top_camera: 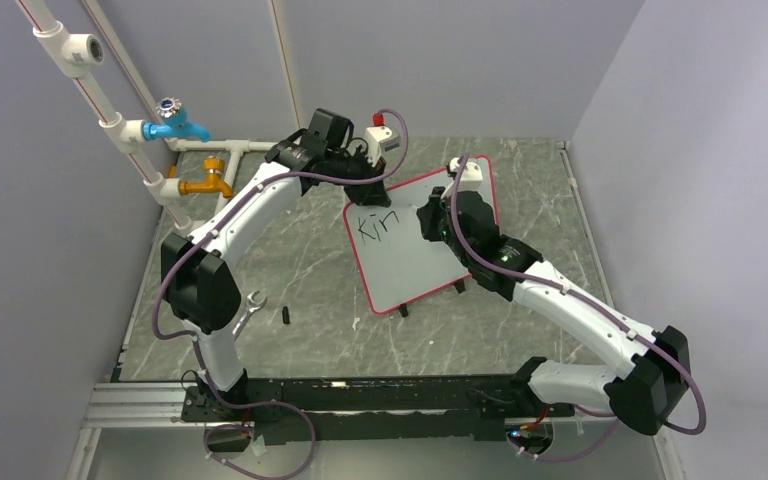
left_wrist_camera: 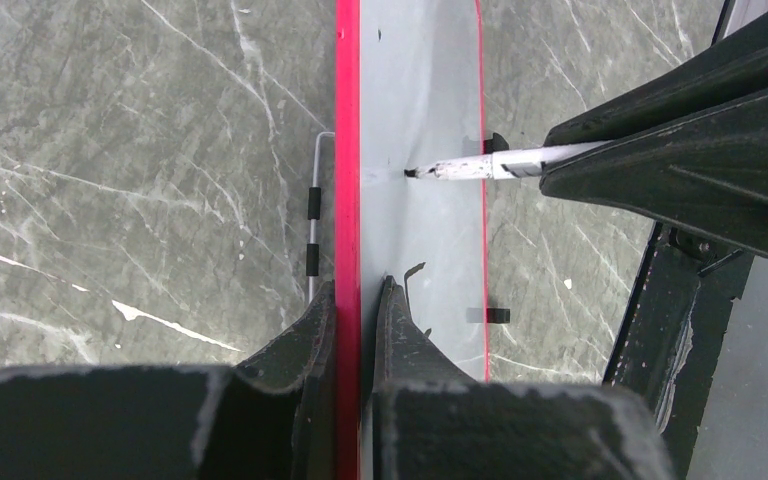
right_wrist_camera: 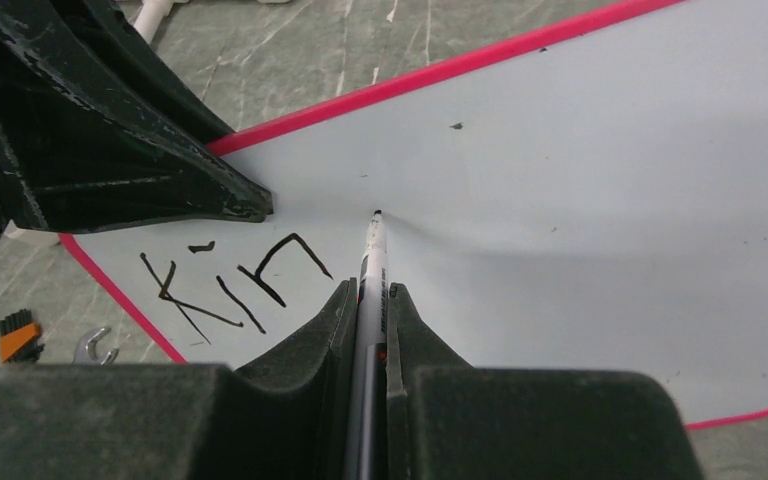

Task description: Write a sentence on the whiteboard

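On the grey counter (top_camera: 300, 290), toward the back between the two arms, the whiteboard (top_camera: 405, 260) stands propped at a tilt. The biggest risk is the whole board shifting or tipping if the pen pushes harder than the grip can resist. The left hand (left_wrist_camera: 360, 295) is clamped on the board's red rim at the far edge and grips only a narrow strip, so a sideways stroke could twist the board in that pinch and skew the line. The right hand (right_wrist_camera: 370, 295) is closed tight on the marker (right_wrist_camera: 372, 250), which sticks out ahead of the fingers. Under pressure it might slide back or swing in the grip, leaving faint or broken strokes. The sentence (right_wrist_camera: 240, 300) so far reads only "Kin", large and slanting, so the rest may run short of room. The tip appears to touch the board just right of the "n", where a careless drag or lift would leave a stray mark.
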Controlling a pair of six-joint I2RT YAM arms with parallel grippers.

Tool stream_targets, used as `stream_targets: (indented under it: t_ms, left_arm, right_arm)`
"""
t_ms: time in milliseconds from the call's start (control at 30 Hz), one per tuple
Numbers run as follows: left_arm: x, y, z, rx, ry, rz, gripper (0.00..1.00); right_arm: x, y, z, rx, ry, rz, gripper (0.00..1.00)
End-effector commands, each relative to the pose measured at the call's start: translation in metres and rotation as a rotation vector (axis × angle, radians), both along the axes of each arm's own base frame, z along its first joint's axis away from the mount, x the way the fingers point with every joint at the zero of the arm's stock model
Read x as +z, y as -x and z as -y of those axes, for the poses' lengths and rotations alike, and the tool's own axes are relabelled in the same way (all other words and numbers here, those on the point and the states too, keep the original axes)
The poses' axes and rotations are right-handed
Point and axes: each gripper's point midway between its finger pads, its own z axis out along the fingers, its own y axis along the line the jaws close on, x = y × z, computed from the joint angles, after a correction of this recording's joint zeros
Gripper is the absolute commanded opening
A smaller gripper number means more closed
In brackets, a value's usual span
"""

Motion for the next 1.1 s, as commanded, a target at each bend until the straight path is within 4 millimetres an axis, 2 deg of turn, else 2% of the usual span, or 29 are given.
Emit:
stream_targets:
  t_ms: [0, 300, 733, 900, 1067]
  left_arm:
    - [-0.061, -0.006, -0.034, 0.049, -0.275, 0.007, 0.00]
    - [-0.061, -0.005, -0.033, 0.046, -0.275, 0.008, 0.00]
    - [-0.061, -0.005, -0.034, 0.048, -0.276, 0.008, 0.00]
    - [-0.061, -0.005, -0.034, 0.048, -0.277, 0.008, 0.00]
    - [-0.060, -0.005, -0.034, 0.047, -0.276, 0.010, 0.00]
  right_arm:
    - [0.033, -0.009, -0.014, 0.039, -0.063, 0.074, 0.00]
    - [0.022, -0.005, -0.023, 0.079, -0.073, 0.039, 0.00]
    - [-0.021, 0.013, -0.018, 0.090, -0.077, -0.066, 0.00]
    - [-0.023, 0.013, -0.012, 0.059, -0.064, -0.071, 0.00]
    - [-0.014, 0.006, -0.007, 0.023, -0.046, -0.053, 0.00]
